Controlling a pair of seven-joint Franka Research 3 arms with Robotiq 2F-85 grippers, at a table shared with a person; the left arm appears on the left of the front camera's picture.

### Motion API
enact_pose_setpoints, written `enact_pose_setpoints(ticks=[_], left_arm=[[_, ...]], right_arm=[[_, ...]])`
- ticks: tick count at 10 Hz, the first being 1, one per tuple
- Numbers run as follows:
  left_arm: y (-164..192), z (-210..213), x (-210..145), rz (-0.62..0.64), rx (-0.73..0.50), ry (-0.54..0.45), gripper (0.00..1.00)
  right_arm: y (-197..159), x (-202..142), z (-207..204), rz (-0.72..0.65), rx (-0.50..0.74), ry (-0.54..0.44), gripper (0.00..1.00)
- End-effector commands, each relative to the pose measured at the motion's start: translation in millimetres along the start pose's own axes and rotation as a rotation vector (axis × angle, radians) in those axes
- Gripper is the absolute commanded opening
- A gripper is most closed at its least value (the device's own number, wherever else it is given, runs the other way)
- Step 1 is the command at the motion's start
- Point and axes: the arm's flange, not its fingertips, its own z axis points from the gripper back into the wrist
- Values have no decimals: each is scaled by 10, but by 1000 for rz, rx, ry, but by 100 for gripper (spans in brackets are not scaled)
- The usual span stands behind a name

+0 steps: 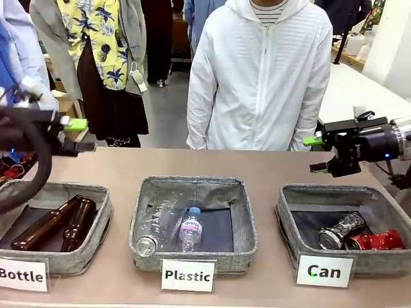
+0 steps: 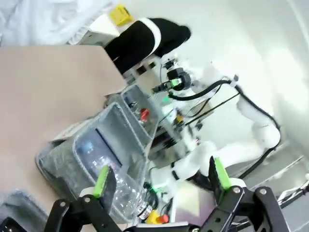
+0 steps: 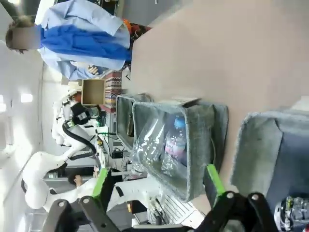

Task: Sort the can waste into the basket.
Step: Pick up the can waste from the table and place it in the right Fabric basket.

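Grey fabric makes up the 3 largest things on the table [image 1: 115, 170]: the "Bottle" basket [image 1: 96, 247] on the left, the "Plastic" basket [image 1: 247, 224] in the middle and the "Can" basket [image 1: 289, 224] on the right; each has 1 white label in front. Both grippers hang above the table near its far edge, well apart from the baskets; the left gripper [image 1: 82, 136] and the right gripper [image 1: 316, 154] have their jaws spread wide and hold nothing. Next in size come 2 brown glass bottles [image 1: 45, 226] lying in the left basket and 2 clear plastic bottles [image 1: 164, 226] in the middle one. Smallest are the 2 crushed cans, the dark silvery can [image 1: 341, 230] and the red can [image 1: 377, 240], touching side by side inside the "Can" basket; the sorting looks finished. As for risk, I judge that a low sweep of the right arm could catch the basket's rim and drag it, spilling the cans; a person [image 1: 257, 77] stands close at the far side, so a wide swing could reach them.
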Motion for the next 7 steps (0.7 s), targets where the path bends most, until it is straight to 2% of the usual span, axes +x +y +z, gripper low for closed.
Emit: enact_pose_setpoints(ticks=[1,7], left_arm=[[-234,-155,241,-37,63,65,100],[-234,-155,241,-37,63,65,100]], right_arm=[[-65,-153,-284,59,29,47,100],[-65,-153,-284,59,29,47,100]])
